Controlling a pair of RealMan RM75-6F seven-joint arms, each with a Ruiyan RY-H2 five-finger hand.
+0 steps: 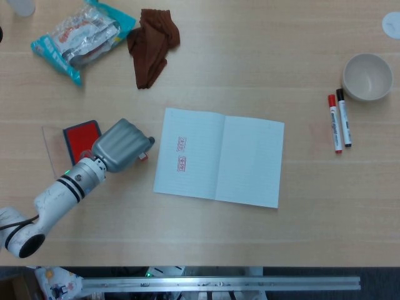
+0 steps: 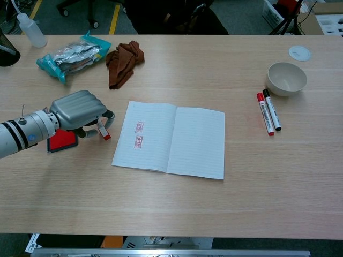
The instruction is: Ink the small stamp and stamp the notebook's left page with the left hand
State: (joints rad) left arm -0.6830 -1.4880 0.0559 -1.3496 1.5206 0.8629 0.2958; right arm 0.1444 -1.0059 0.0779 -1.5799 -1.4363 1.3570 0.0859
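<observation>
Grey metal left hand [image 2: 79, 111] curling over small red-and-white stamp [image 2: 103, 131] on wooden surface [image 2: 177, 209], between red ink pad [image 2: 60, 140] and open white notebook [image 2: 170, 138]. Maybe gripping stamp, cannot tell. Left page showing two marks. Next: pressing stamp on pad.

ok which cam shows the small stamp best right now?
Chest view: the small stamp shows side-on, white body with red base, under the left hand, whose fingers close around its top. In the head view the hand covers nearly all of it; only a red sliver peeks out.
</observation>
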